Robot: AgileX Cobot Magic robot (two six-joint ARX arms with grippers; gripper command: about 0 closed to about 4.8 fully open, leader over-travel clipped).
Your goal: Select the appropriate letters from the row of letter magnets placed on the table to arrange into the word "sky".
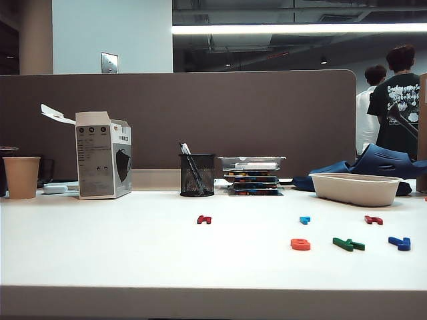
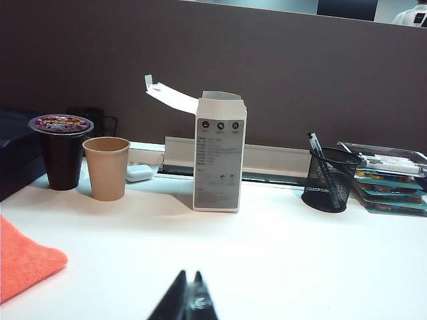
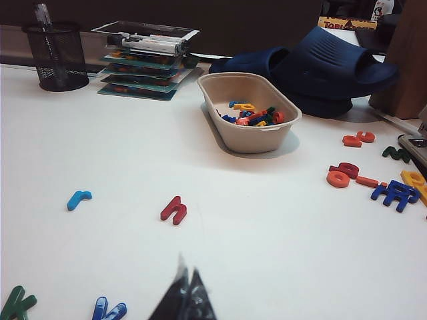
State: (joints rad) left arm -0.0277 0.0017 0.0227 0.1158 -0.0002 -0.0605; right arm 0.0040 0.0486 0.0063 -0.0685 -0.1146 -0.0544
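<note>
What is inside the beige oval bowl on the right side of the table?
The beige bowl holds a pile of small plastic letters in red, blue, orange, yellow and green. Which letters they are is too small to tell, and the lower ones are covered by those on top.

A brown partition (image 1: 200,113) runs along the back of the white surface (image 1: 133,253). Above it, a long ceiling light (image 1: 300,29) glows under dark beams, beside a pale blue wall (image 1: 113,33). Two people (image 1: 393,100) stand behind.
</note>
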